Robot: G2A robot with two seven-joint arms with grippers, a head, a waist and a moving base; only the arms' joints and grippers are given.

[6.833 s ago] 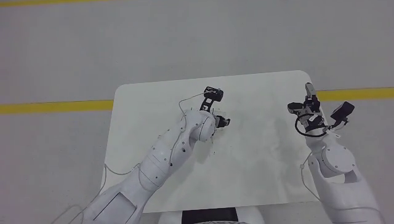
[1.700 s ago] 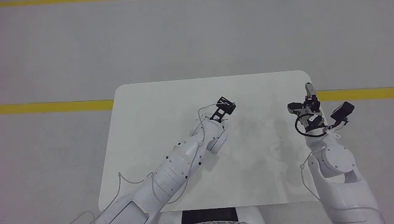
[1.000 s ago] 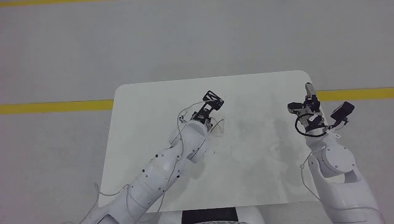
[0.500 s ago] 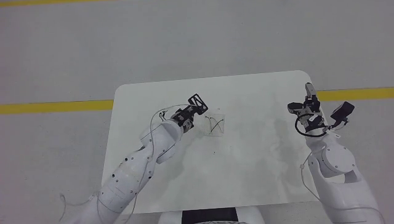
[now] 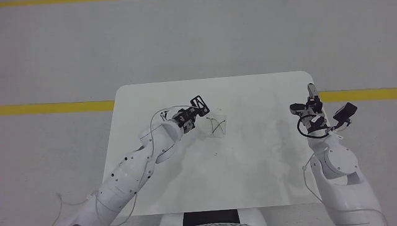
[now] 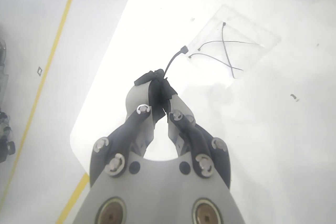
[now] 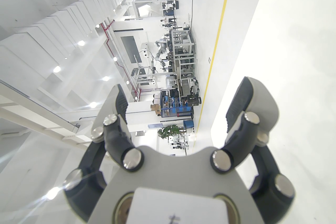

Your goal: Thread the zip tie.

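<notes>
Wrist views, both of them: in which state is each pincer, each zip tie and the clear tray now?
held zip tie: clamped by its strap in the left pincer, head end free, not looped.
left pincer: shut.
tray: lying flat, holding ties.
loose zip ties: three, unlooped, crossing inside the tray.
right pincer: open, empty.

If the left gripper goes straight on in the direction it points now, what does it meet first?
Probably the bare table, just beside the clear tray, not the tray itself. The zip tie in the left gripper sticks out ahead and would touch first. Height is unclear.
</notes>
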